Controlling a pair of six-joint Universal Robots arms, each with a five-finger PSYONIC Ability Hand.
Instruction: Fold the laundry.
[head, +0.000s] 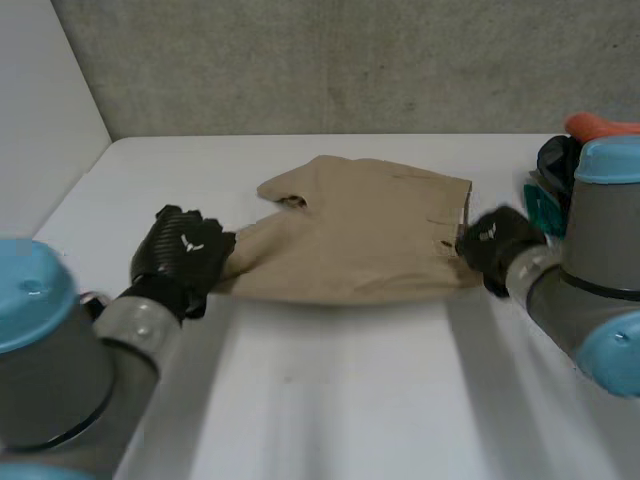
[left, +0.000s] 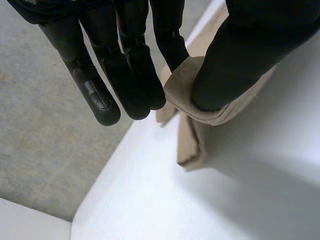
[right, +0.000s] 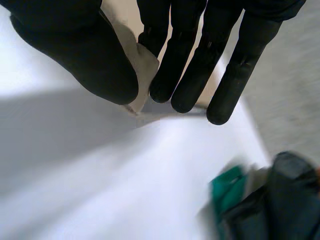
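Note:
A tan garment, shorts by the look of it, is spread out, its near edge held up between my hands over the middle of the white table. My left hand holds its near left corner: in the left wrist view the thumb pinches a fold of tan cloth against the fingers. My right hand holds the garment's right edge near the waistband; the right wrist view has its thumb and fingers pinching a bit of cloth just above the table.
A heap of other laundry, dark, teal and orange, lies at the table's right edge behind my right arm; it is dark and green in the right wrist view. Grey wall behind, the table's left edge at the far left.

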